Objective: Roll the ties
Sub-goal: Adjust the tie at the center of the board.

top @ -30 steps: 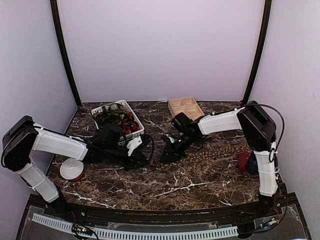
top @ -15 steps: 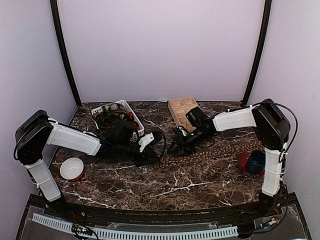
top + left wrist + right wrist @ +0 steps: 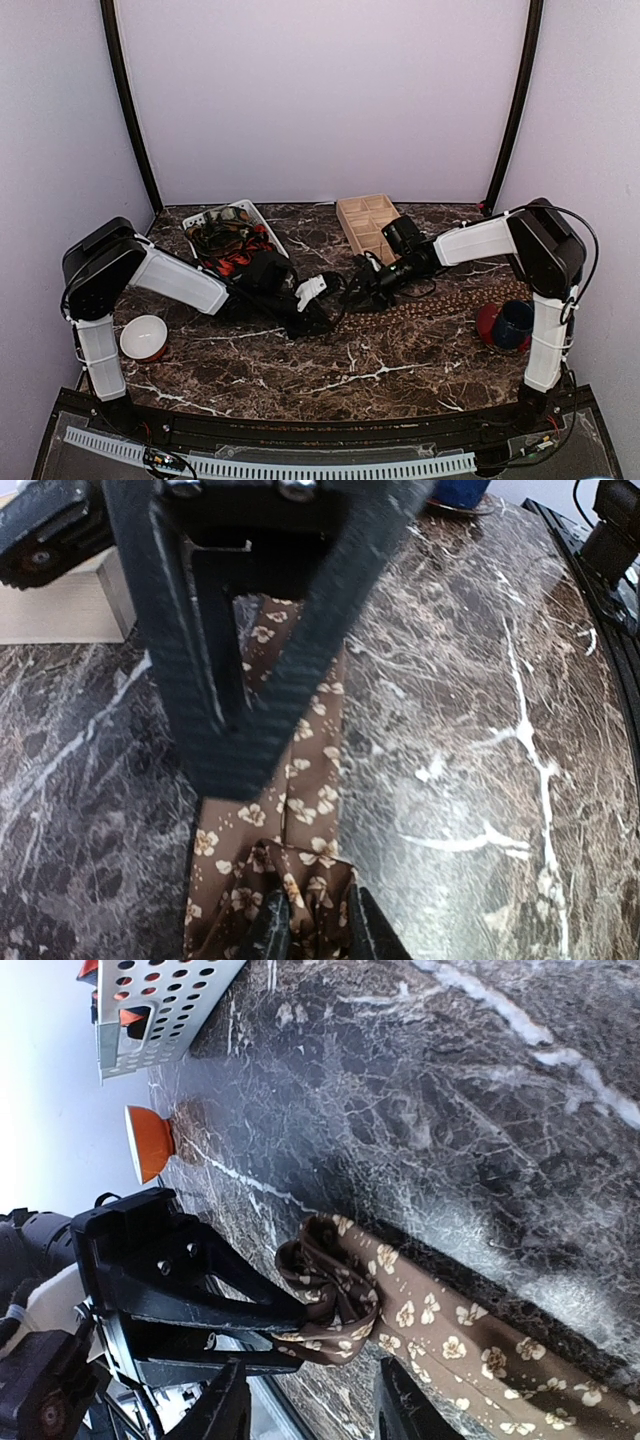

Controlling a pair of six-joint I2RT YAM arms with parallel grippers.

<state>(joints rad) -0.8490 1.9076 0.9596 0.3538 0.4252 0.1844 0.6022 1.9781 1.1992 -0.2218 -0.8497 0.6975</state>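
The left arm has swung toward the centre. The right gripper (image 3: 312,1410) has let go and its jaws stand apart. The left gripper (image 3: 315,925) pinches the tie's (image 3: 440,1330) rolled end, and the tail runs toward 3 o'clock. Roll tightly and keep the strip straight.

A robot lab booth is showing: plain walls (image 3: 320,100) are enclosing the marble table (image 3: 400,372) around the right tool (image 3: 364,290).

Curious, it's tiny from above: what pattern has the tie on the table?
The tie is brown with small tan flowers; left wrist view shows it best.
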